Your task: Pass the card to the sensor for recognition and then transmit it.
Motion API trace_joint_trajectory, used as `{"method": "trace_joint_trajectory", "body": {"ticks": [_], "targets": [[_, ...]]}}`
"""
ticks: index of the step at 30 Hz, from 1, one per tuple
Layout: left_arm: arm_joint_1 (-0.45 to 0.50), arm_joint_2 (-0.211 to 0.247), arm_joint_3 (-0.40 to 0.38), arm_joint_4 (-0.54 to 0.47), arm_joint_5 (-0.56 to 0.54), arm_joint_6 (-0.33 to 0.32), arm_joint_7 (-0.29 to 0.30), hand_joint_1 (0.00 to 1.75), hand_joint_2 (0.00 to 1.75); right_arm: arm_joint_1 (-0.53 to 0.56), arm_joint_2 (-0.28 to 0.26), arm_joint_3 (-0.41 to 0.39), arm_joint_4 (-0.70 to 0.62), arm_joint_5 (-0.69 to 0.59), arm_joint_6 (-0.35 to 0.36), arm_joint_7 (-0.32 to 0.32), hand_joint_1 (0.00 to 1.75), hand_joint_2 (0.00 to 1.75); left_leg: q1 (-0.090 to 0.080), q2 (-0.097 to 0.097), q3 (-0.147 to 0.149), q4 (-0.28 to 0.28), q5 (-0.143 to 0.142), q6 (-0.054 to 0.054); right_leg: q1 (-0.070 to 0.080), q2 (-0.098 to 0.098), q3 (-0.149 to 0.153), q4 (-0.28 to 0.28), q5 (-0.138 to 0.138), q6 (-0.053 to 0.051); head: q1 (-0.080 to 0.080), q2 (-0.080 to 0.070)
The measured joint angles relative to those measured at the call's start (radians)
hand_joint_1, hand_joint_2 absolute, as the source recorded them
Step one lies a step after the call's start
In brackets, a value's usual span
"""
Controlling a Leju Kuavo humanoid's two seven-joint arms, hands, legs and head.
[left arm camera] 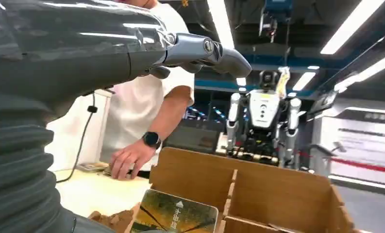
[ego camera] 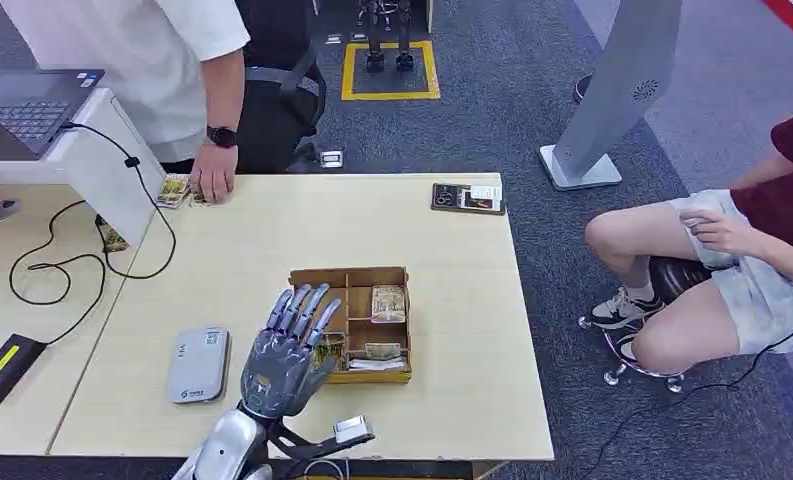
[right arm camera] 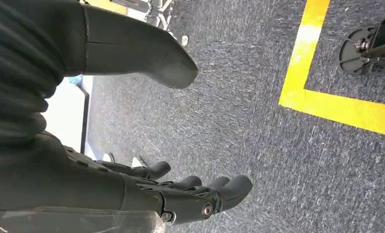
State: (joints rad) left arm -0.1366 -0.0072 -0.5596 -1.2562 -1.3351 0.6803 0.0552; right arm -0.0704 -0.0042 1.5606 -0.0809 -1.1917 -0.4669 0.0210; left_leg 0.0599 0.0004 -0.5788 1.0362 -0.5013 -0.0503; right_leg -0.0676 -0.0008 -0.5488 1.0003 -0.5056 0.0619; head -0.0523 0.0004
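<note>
A brown divided box (ego camera: 396,276) sits mid-table holding several cards; one greenish card (left arm camera: 175,216) leans in the compartment nearest my left hand. My left hand (ego camera: 284,352) hovers over the box's near left corner with fingers spread and nothing in it. In the left wrist view its fingers (left arm camera: 214,53) stretch out above the box (left arm camera: 277,189). The grey sensor (ego camera: 198,364) lies flat on the table just left of that hand. My right hand (right arm camera: 180,194) hangs above the grey carpet, fingers loosely apart, holding nothing.
A person in a white shirt stands at the table's far left, a hand (ego camera: 212,180) resting on cards (ego camera: 173,190) there. A dark card holder (ego camera: 468,197) lies at the far right edge. A laptop (ego camera: 27,105) and cables sit left. A seated person (ego camera: 732,260) is right of the table.
</note>
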Motion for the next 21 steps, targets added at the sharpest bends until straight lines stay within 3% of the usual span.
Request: {"method": "trace_joint_trajectory", "body": {"ticks": [3,8,21], "targets": [[-0.018,0.002,-0.016,0.016,-0.027,-0.032,0.054,0.0,1.75,0.0,0.0,0.0,0.0,0.0,0.0,0.001,0.0,1.75,0.0,0.0,0.0,0.0,0.0,0.0,0.0,0.0,0.0,0.0,0.0,0.0,0.0,0.0],[-0.028,0.01,-0.029,0.031,-0.045,-0.062,0.085,0.0,1.75,0.0,0.0,0.0,0.0,-0.003,0.005,0.003,0.0,1.75,0.0,0.0,0.0,0.0,0.0,0.0,0.0,0.0,0.0,0.0,0.0,0.0,0.0,0.0],[-0.043,0.024,-0.045,0.042,-0.063,-0.083,0.093,0.0,1.75,0.0,0.0,0.0,0.0,-0.005,0.008,0.002,0.0,1.75,0.0,0.0,0.0,0.0,0.0,0.0,0.0,0.0,0.0,0.0,0.0,0.0,0.0,0.0]]}}
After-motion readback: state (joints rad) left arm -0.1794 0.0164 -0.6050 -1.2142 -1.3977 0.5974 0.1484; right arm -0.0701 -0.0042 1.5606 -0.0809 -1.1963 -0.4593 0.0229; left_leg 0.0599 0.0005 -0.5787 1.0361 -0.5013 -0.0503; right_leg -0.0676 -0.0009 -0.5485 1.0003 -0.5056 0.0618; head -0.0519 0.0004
